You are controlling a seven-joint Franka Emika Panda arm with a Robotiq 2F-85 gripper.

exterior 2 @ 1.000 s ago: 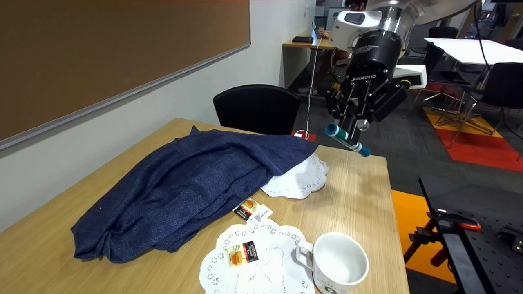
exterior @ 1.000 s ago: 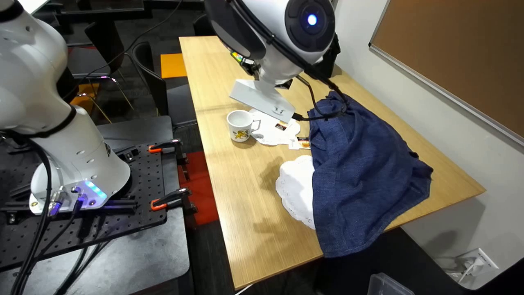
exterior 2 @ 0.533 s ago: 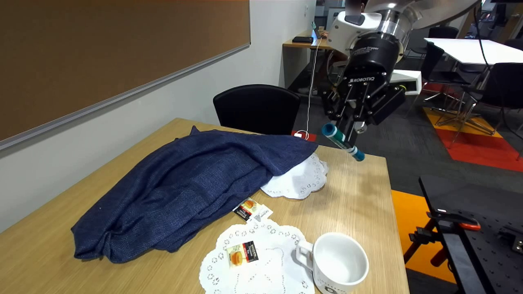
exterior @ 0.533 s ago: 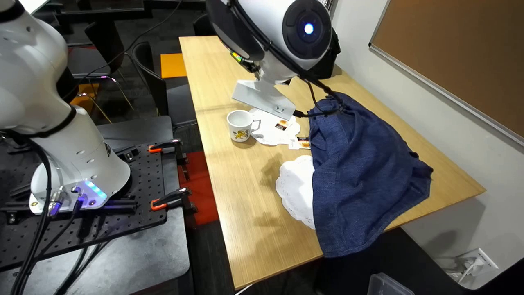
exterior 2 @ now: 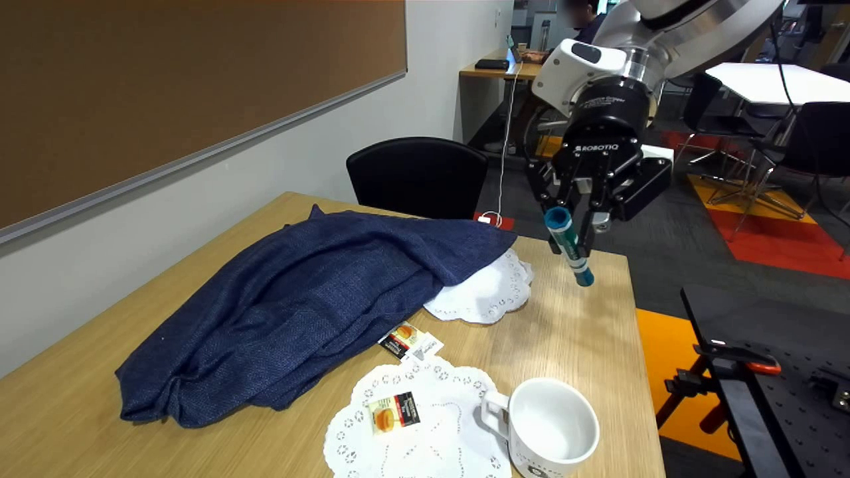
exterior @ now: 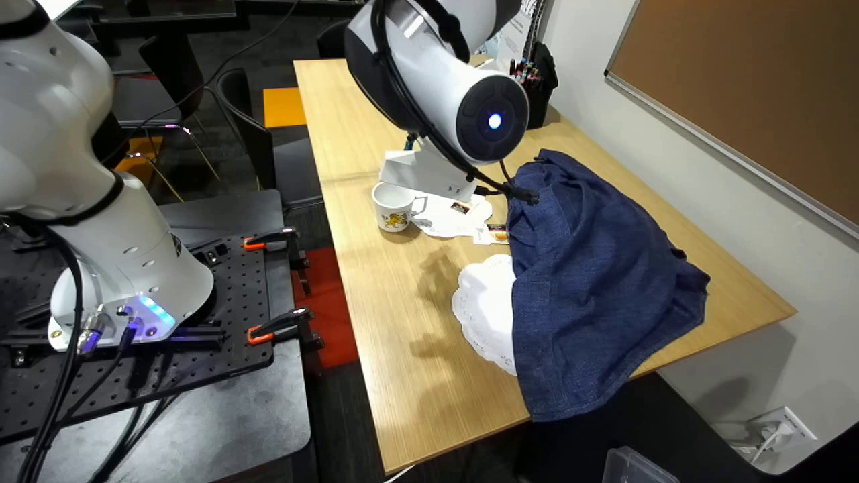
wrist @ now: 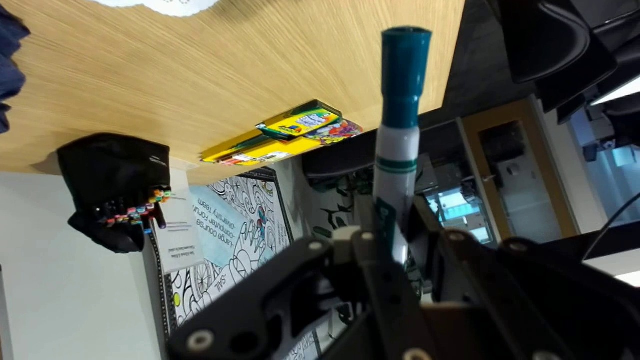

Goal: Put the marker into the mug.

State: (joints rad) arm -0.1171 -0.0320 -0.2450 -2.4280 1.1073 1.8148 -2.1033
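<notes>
- In an exterior view: round wht mug point(exterior 2: 541, 428); lacy doily point(exterior 2: 438, 441), its 9 o'clk; rumpled woven cloth point(exterior 2: 312, 312), 10.
- Marker point(wrist: 398, 145): teal-ended cyl., wht bbl., aloft, tilted, mug's 12.
- Gripper point(exterior 2: 571, 244) pinches it, nearly closed.

Mug point(exterior 2: 550, 422): base was cut off in an exterior view. Doily point(exterior 2: 488, 293): near edge was cut off in that view. Marker point(wrist: 398, 142): lower end was masked by the gripper point(wrist: 389, 227), itself blurred, in the wrist view.
</notes>
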